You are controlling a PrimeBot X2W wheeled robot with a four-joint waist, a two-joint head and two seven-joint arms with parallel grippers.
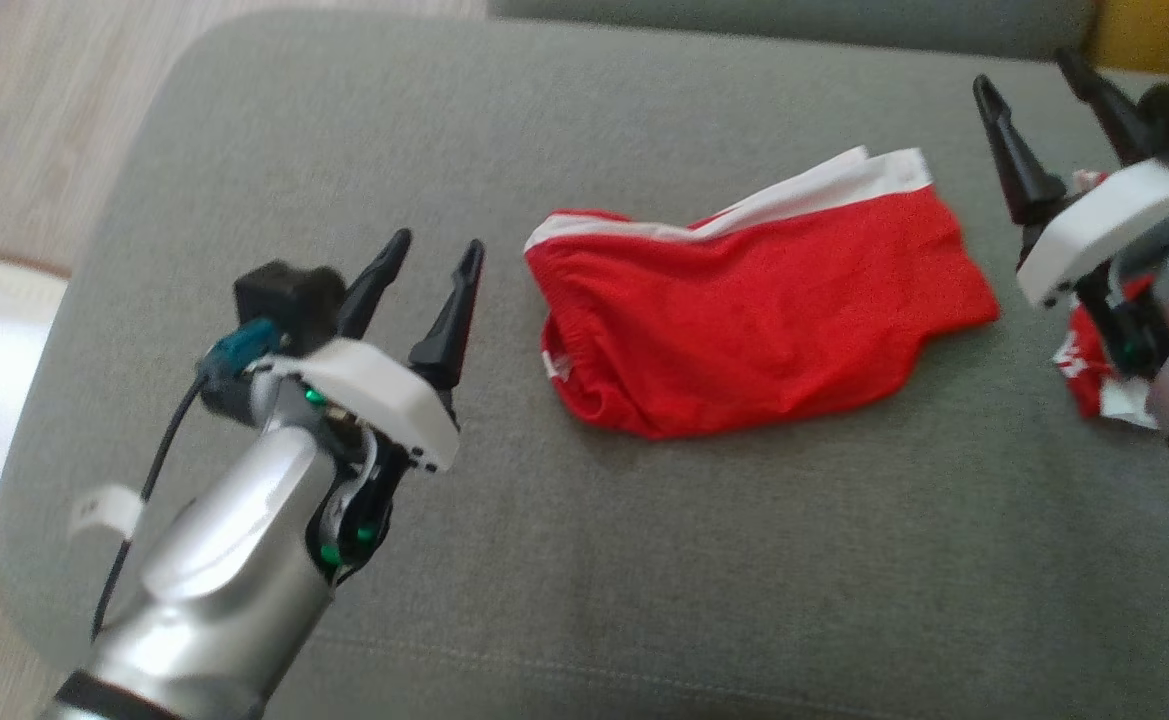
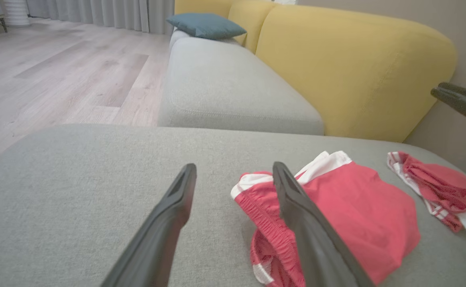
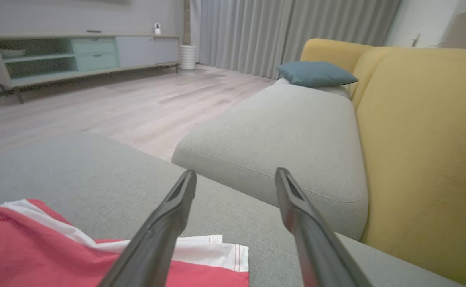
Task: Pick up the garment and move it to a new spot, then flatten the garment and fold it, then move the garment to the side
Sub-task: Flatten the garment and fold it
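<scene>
Shorts (image 1: 759, 320) lay folded on cushion (image 1: 644, 560). Left gripper (image 1: 438, 242) and right gripper (image 1: 1026, 70) stood wide, empty. Judged best: pinch all layers together.

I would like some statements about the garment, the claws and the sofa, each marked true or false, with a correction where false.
1. The left claw is open and holds nothing. True.
2. The red shorts hang in the air between the claws. False: they lie on the grey seat, and no claw grips them.
3. The right claw is shut on the shorts. False: it is open and empty.
4. A second red garment lies on the seat, on the robot's right of the shorts. True.
5. The blue pillow lies on the floor. False: it rests on the farther sofa seat.
</scene>
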